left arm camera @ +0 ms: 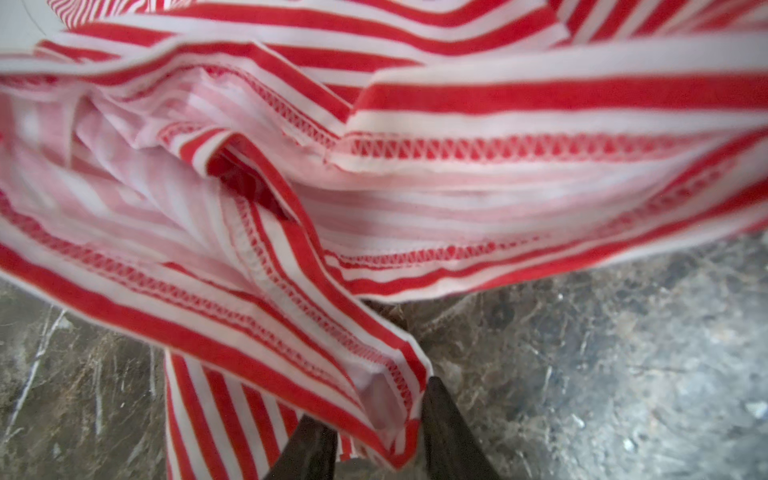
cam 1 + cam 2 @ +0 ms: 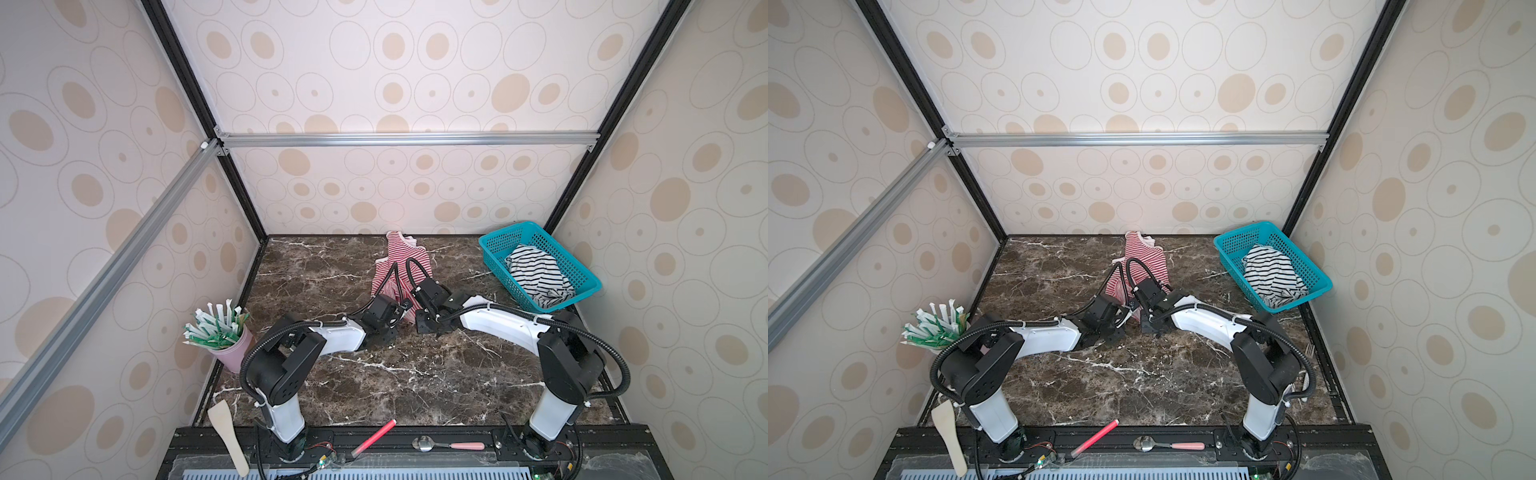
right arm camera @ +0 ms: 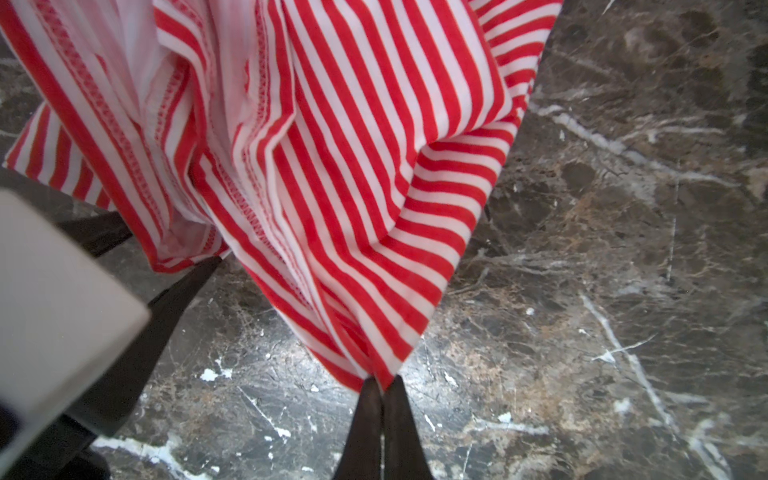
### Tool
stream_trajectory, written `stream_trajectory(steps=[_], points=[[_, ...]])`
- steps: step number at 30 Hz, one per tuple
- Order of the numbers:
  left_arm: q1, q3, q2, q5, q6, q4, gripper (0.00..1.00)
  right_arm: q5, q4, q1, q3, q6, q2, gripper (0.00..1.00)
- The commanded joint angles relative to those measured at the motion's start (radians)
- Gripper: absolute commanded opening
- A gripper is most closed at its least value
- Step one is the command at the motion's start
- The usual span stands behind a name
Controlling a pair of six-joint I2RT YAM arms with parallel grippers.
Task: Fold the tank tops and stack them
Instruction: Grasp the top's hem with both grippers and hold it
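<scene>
Right fingers (image 3: 365, 428) clenched on red-and-white tank top (image 3: 353, 174) corner, left fingers (image 1: 449, 436) parted around its hem, seemingly loose

No text, label, brand, number or sign can be read in any view

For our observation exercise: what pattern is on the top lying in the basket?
Black-and-white stripes on the top, clearest in a top view.

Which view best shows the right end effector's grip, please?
The right wrist view: the right end effector is plainly shut on the red top. Both top views show it too small to judge; the left wrist view misses it.
</scene>
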Motion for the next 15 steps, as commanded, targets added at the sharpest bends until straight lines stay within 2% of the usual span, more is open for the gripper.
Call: stream_trajectory(steps=[1, 8, 15], points=[[-0.005, 0.031, 0.009, -0.006, 0.007, -0.039, 0.27, 0.001, -0.017, 0.01, -0.015, 0.014, -0.011, 0.0], [-0.002, 0.031, -0.02, 0.03, 0.038, -0.112, 0.0, 0.029, -0.035, 0.01, -0.015, -0.003, -0.03, 0.0], [0.046, -0.014, -0.169, 0.049, 0.074, -0.19, 0.0, 0.073, -0.094, 0.005, 0.003, -0.043, -0.081, 0.0]])
